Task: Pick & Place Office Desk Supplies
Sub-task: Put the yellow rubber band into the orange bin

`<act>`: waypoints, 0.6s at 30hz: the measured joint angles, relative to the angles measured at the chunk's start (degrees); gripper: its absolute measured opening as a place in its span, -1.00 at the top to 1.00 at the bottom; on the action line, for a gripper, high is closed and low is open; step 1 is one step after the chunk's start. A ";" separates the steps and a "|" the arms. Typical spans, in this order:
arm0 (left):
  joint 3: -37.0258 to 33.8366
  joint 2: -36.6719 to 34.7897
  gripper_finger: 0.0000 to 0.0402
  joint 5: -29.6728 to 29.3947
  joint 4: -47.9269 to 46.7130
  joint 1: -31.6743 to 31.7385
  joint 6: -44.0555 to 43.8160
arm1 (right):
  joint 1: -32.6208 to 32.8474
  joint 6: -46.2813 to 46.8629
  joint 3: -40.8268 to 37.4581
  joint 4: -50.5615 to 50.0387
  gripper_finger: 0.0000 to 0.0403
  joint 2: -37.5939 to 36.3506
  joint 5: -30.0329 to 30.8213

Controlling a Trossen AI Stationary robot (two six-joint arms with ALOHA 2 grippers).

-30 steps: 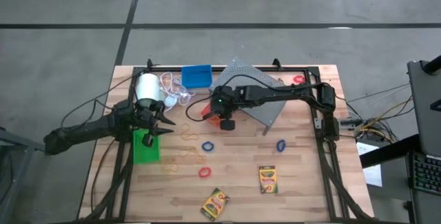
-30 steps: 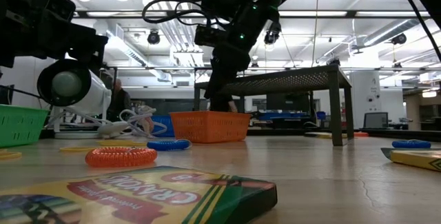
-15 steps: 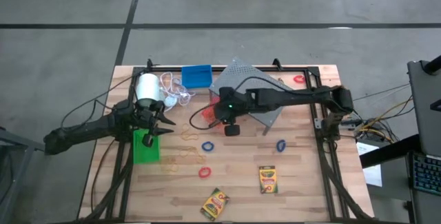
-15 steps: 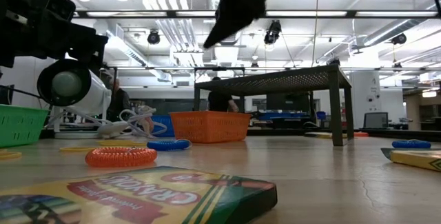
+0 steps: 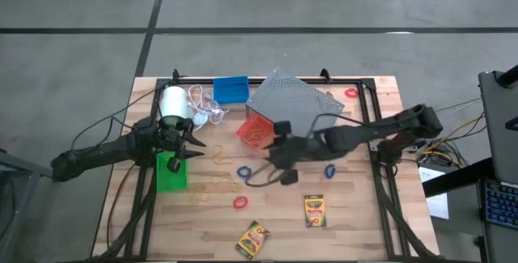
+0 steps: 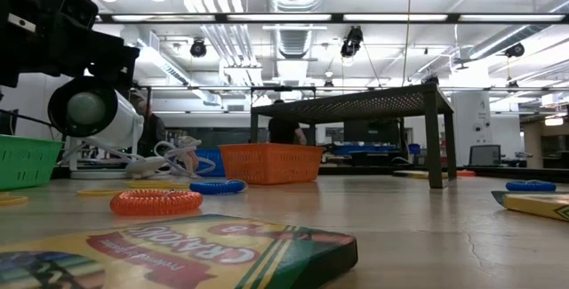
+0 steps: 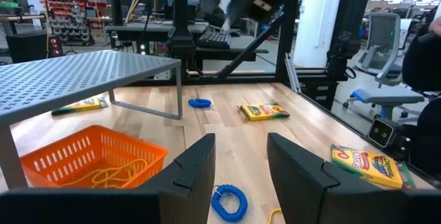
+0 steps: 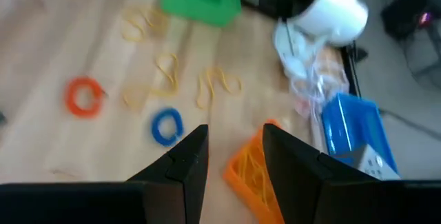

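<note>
Lying on the bench (image 5: 356, 214) are three crayon boxes (image 5: 314, 210), two blue bands (image 5: 244, 171), two red bands (image 5: 239, 202) and three bins (image 5: 256, 130). Right pincer (image 5: 283, 166) hovers at centre, parted and empty; left pincer (image 5: 190, 146), at 9 o'clock, likewise.

Right hand (image 5: 285, 164) off orange bin (image 5: 256, 129), now mid-table.

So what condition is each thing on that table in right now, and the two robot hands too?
Orange bin: upright, yellow bands inside.
Green bin: upright beside the left gripper.
Blue bin: at the far edge.
Three crayon boxes: lying flat, closed.
Blue rings, red ring: loose on the wood.
Left gripper: fingers open, empty.
Right gripper: raised, fingers open, empty.
</note>
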 joint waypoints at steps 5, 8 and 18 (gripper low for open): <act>0.00 0.00 0.33 -0.01 -0.01 0.00 0.00 | 2.34 -0.27 -11.29 12.08 0.32 -6.92 1.24; 0.02 0.00 0.33 0.01 -0.02 -0.01 0.00 | 2.59 0.12 -19.12 21.05 0.32 -11.81 1.47; 0.01 0.33 0.33 0.00 -0.04 0.01 0.00 | 2.63 -0.42 -38.99 36.77 0.32 -27.25 4.05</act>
